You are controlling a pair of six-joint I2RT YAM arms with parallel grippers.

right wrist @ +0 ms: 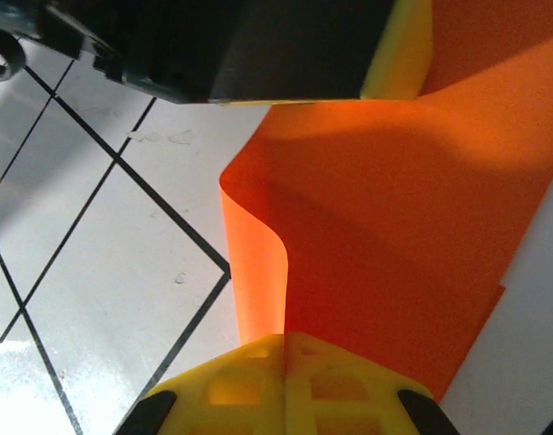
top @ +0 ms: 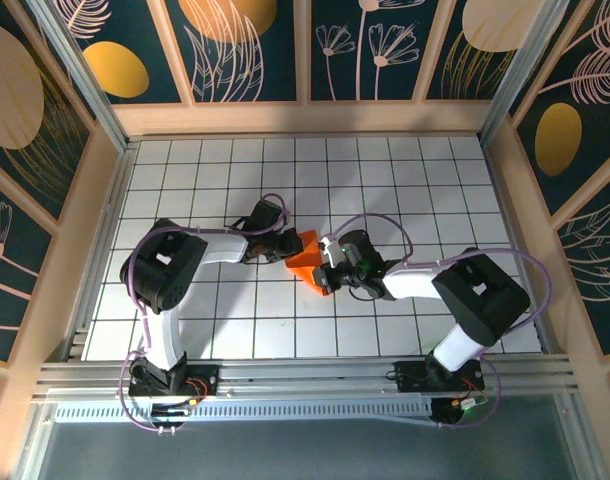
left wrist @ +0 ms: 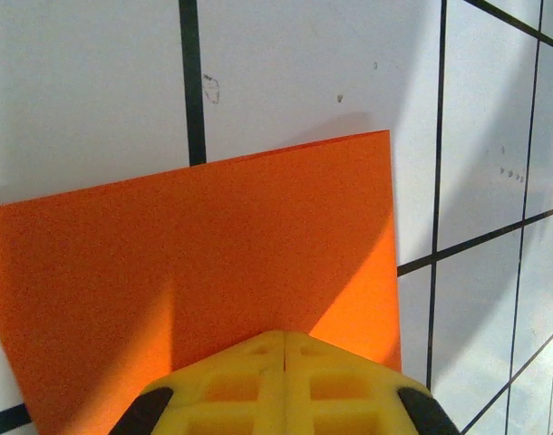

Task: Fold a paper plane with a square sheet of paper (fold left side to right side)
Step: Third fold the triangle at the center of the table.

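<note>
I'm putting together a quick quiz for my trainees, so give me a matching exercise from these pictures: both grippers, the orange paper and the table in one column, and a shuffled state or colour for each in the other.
Things:
1. left gripper
2. right gripper
3. square sheet of paper
4. table

Descriptions:
A. white with dark grid lines
B. shut on a flat stretch of the sheet
C. bright orange, pinched between the two arms
D. shut where the sheet's edge curls over

Pairs: 1-B; 2-D; 3-C; 4-A
</note>
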